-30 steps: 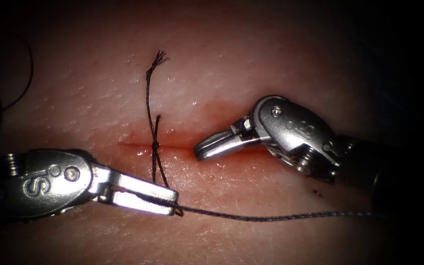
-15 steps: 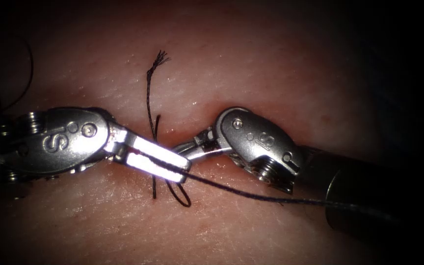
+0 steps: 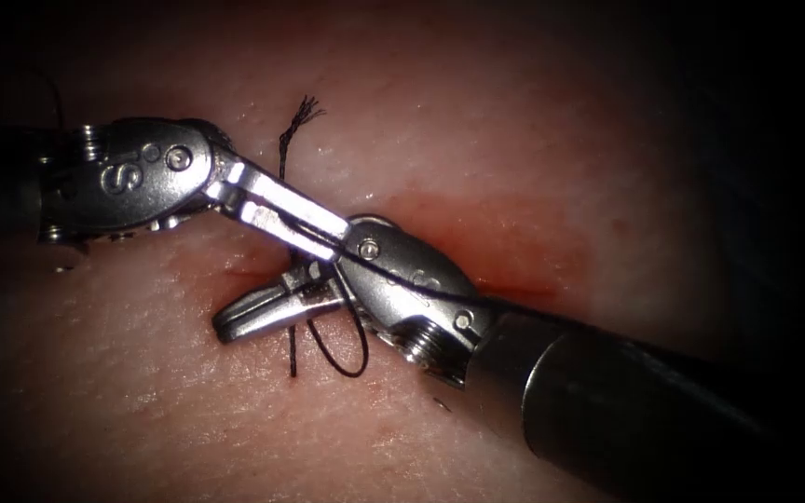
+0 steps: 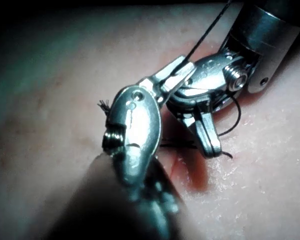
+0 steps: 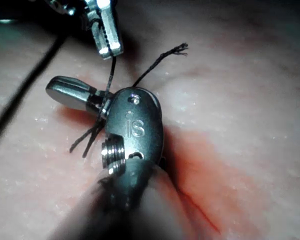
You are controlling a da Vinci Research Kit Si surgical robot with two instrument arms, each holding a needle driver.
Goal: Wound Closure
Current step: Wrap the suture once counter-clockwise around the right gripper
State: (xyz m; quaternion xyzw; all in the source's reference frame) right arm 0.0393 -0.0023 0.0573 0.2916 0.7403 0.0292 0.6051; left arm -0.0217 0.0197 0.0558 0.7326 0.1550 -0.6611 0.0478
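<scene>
Looping thread (image 3: 402, 279) over the right tool: that reads as the step in hand, a throw of a knot on the stitch that already crosses the cut (image 3: 514, 287).

- Running from the left tool's tips, draped across the wrist of the right tool, then off along its shaft. Slack bight (image 3: 358, 354) hanging below the cut; frayed cut end (image 3: 302, 112) lying above it on the tissue (image 3: 188, 410).
- Left tool (image 3: 333, 240): clamped on the thread close to its tips. Carried up from below the cut to above it over the last second, taking the strand along.
- Right tool (image 3: 225, 326): pushed leftward under that strand in the same interval, now pointing left across the stitch. Jaws look closed, with nothing seen between them; in the right wrist view (image 5: 65, 90) the same, judged rather than certain.
- Red fluid (image 3: 486, 233) staining the tissue along the cut to the right of the stitch.

Judgement on the next move: calls for keeping the strand snug on the right tool so the wrap does not slide off its tips, and for a clean line from those tips to the short frayed end, with the slack bight kept out of the way.
</scene>
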